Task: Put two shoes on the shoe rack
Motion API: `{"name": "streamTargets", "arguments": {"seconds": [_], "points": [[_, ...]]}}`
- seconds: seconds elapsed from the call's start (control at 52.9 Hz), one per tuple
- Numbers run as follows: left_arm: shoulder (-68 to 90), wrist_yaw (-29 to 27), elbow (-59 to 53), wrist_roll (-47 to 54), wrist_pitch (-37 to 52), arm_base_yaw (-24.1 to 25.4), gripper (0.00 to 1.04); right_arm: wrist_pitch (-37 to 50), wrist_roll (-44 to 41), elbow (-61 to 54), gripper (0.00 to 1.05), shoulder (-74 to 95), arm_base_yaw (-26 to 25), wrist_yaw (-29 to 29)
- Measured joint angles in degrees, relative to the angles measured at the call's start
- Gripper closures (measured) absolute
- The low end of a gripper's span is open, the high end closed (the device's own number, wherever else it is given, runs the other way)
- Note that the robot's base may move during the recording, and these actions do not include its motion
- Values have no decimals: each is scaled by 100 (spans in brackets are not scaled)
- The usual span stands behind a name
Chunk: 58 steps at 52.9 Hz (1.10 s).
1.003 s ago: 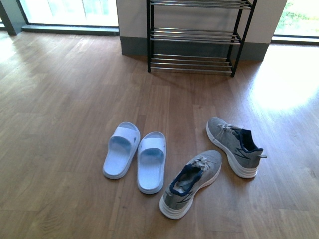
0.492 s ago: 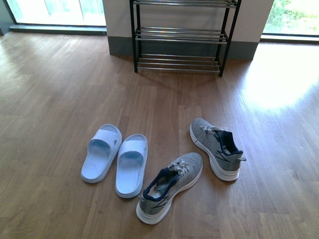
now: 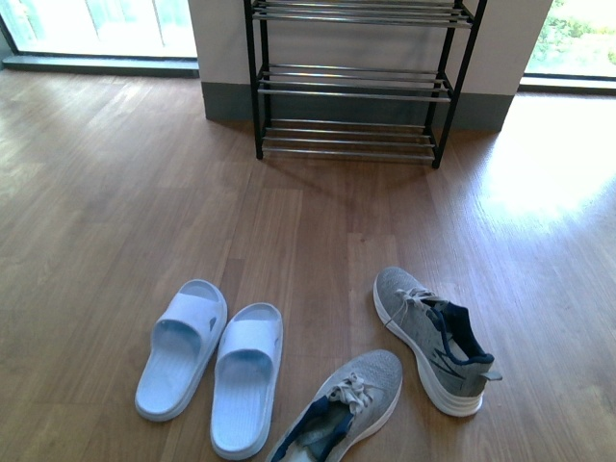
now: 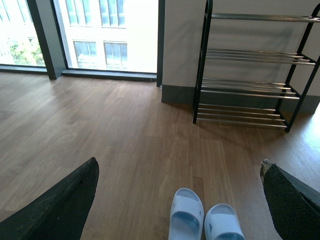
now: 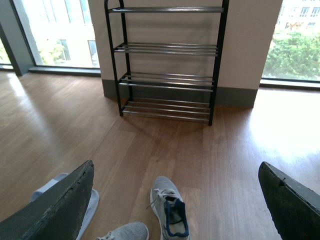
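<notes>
**Clerk:** Front view, entries?

**Robot:** One: shoe rack point(image 3: 356, 87), black frame and chrome bars, set against the wall point(image 3: 500, 58) at the far side of the wooden floor point(image 3: 96, 192). Two: right sneaker point(image 3: 433, 351), upright on its sole, toe toward the rack. Three: near sneaker point(image 3: 351, 409), beside the first but apart from it, heel cut off by the frame edge. Four: sandals, a pair, the left one point(image 3: 183, 346) just beside the right one point(image 3: 247, 375), both to the left of the sneakers. All four shoes lay on the floor, well short of the rack. My arms lay outside this frame.

**Clerk:** Left wrist view?

**Robot:** My left claw point(image 4: 178, 165) hung above the floor, aimed at the rack point(image 4: 250, 85). It was spread wide, with dark fingers point(image 4: 60, 200) at either edge, gripping nothing and touching nothing. The sandals point(image 4: 186, 215) showed between the fingers, down on the floor.

**Clerk:** Right wrist view?

**Robot:** My right claw point(image 5: 176, 166) had the same pose, raised and facing the rack point(image 5: 167, 65). Its fingers point(image 5: 290, 200) were fully parted and held nothing. The right sneaker point(image 5: 170, 210) lay below between them, with the near sneaker point(image 5: 125, 232) at the frame edge.
</notes>
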Motion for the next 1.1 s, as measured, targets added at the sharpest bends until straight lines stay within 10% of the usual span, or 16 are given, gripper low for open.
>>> {"name": "streamTargets", "arguments": {"seconds": [0.643,0.813,1.097], "points": [[0,0,0,0,0,-2,9,0,0,0,9,2,0,0],[0,0,0,0,0,-2,9,-717,1613,109,9,407,-162,-763],[0,0,0,2,2,-2,9,2664,1377,1438,9,5340,-579,17]]}}
